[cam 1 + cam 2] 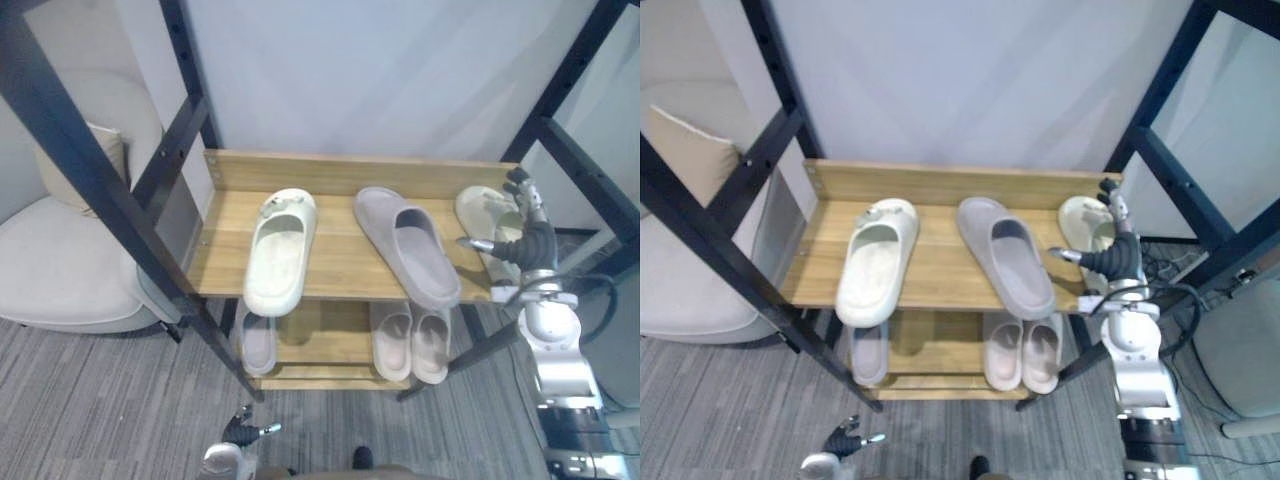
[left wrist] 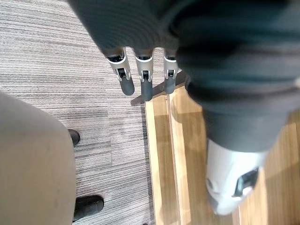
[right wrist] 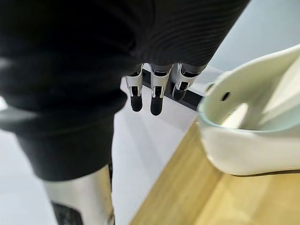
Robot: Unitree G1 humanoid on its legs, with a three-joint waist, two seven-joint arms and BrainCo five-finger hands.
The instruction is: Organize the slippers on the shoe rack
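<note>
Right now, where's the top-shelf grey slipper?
Left eye view: grey slipper sits central, between white slipper on its left and cream slipper by right robot hand.

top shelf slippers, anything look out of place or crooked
Yes. The slanted grey slipper lies mid-shelf, separating the left cream slipper from the right cream slipper beside the right hand. A lone grey slipper sits on the lower shelf.
</note>
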